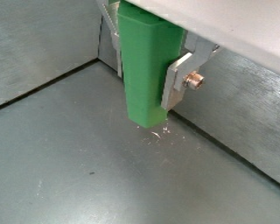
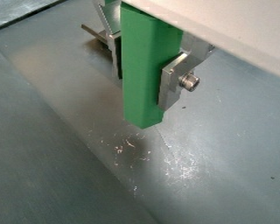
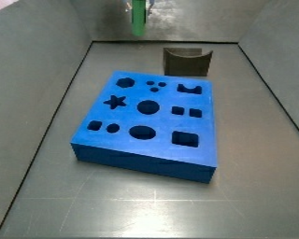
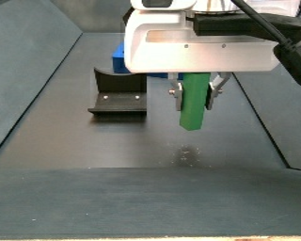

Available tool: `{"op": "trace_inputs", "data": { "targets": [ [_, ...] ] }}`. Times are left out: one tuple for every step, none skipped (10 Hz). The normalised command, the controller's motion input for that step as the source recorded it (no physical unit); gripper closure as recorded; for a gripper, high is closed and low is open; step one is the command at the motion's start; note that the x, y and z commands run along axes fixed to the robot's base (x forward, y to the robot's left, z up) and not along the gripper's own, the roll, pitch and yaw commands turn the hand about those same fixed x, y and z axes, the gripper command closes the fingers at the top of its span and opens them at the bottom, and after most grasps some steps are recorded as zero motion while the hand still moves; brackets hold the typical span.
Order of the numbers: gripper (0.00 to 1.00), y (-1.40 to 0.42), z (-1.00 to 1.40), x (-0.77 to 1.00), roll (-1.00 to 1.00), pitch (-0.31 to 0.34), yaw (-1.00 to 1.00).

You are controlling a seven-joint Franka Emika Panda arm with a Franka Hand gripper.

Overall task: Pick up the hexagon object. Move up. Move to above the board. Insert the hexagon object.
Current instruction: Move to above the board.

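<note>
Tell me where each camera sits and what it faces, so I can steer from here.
Wrist view: on the arm, looking down past the gripper shut on the hexagon object, above the grey floor; two silver fingers show.
Wrist view: same mount, other angle; hexagon object above scuffed floor.
Side view: high, beyond the board, facing the far wall, where the peg hangs; the fixture stands behind the board.
Side view: low, opposite end, facing the gripper close up; board behind.
All four share the peg.
</note>
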Motion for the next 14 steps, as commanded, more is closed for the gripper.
{"op": "trace_inputs", "data": {
  "targets": [
    [1.00,0.02,1.00,-0.02,-0.15,0.097,-0.03],
    [1.00,0.02,1.00,-0.02,-0.15,0.097,-0.03],
    [1.00,0.02,1.00,-0.02,-0.15,0.097,-0.03],
    [1.00,0.01,1.00,-0.02,-0.15,0.097,-0.03],
    [1.00,0.01,1.00,-0.02,-0.15,0.097,-0.03],
    [1.00,0.01,1.00,-0.02,-0.15,0.098,-0.03],
    [1.00,0.01,1.00,-0.02,-0.15,0.098,-0.03],
    [1.00,0.01,1.00,-0.02,-0.15,0.098,-0.03],
    [1.00,0.01,1.00,-0.02,-0.15,0.098,-0.03],
    [1.00,0.01,1.00,-0.02,-0.15,0.098,-0.03],
    [1.00,0.01,1.00,-0.02,-0.15,0.098,-0.03],
    [1.00,0.01,1.00,-0.02,-0.15,0.098,-0.03],
    [1.00,0.01,1.00,-0.02,-0.15,0.098,-0.03],
    [1.00,0.01,1.00,-0.02,-0.15,0.098,-0.03]
  ]
}}
